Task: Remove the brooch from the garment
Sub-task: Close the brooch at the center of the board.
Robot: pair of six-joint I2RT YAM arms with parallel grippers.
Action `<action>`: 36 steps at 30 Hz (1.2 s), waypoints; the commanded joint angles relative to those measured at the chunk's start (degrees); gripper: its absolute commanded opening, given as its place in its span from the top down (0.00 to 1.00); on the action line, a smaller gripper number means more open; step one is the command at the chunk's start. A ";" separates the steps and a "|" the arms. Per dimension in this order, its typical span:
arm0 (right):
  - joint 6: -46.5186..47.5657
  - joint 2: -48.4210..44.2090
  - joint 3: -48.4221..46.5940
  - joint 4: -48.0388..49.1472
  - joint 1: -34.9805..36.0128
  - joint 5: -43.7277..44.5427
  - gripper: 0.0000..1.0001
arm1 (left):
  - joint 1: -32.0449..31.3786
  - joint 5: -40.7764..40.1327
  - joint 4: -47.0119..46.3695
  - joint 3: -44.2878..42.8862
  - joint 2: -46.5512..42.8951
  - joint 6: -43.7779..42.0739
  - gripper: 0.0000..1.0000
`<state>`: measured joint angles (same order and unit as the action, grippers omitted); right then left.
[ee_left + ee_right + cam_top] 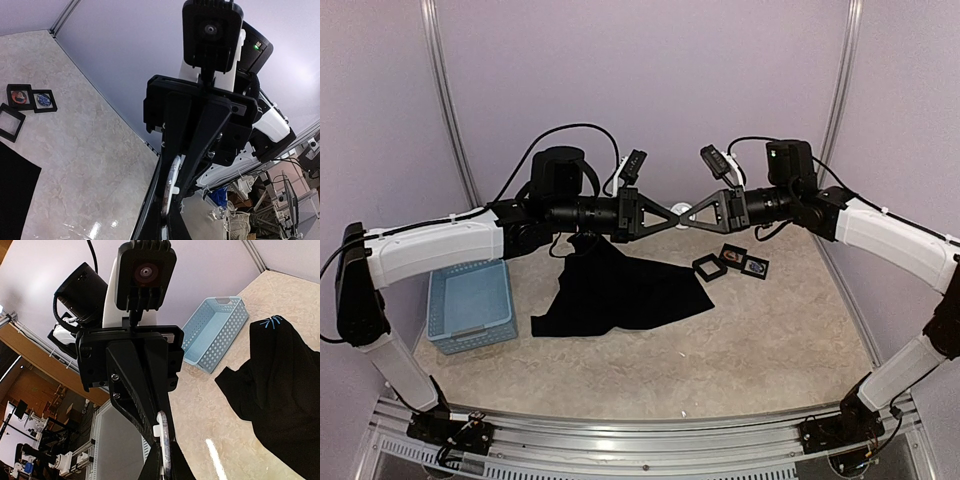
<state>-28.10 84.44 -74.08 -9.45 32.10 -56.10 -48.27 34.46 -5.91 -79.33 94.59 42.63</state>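
Soft even light, hardly any shadows. Glare streaks on the glossy beige marbled counter (195, 410) low in both wrist views; black cloth garment (620, 290) shows some blue stitching.

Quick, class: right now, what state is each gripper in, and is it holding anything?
Left gripper: shut, pinching the small round brooch in mid-air.
Right gripper: shut on the same brooch from the opposite side.
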 commanded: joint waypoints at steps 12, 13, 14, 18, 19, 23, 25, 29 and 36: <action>-6.44 -3.05 6.42 6.20 -2.12 14.28 1.00 | -1.46 2.12 -2.68 0.35 -1.63 0.79 1.00; -6.71 -3.17 6.74 6.77 -2.17 14.30 1.00 | -1.43 2.11 -2.78 0.44 -1.72 0.93 1.00; -6.97 -3.42 6.96 7.49 -2.21 14.20 1.00 | -1.39 2.11 -2.91 0.61 -1.77 1.02 1.00; -8.28 -4.08 7.74 9.27 -2.29 14.99 1.00 | -1.30 2.19 -3.39 1.03 -1.86 1.35 1.00; -8.55 -4.24 7.87 9.28 -2.30 15.43 1.00 | -1.30 2.13 -3.48 1.03 -1.86 1.39 1.00; -9.78 -5.17 8.87 11.03 -2.46 17.01 1.00 | -1.21 1.86 -3.73 1.50 -2.08 1.59 1.00; -10.26 -5.40 9.18 11.34 -2.52 17.55 1.00 | -1.20 1.68 -3.90 1.69 -2.27 1.64 1.00; -10.48 -5.62 9.66 12.39 -2.77 17.07 1.00 | -1.05 1.51 -4.27 2.25 -2.56 1.89 1.00; -9.02 -5.36 8.39 17.92 -2.83 6.01 0.82 | -0.86 1.79 -3.80 2.39 -2.42 2.37 1.00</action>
<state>-37.74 79.83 -65.17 4.29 32.29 -50.96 -48.97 32.58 -10.31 -77.67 94.70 44.53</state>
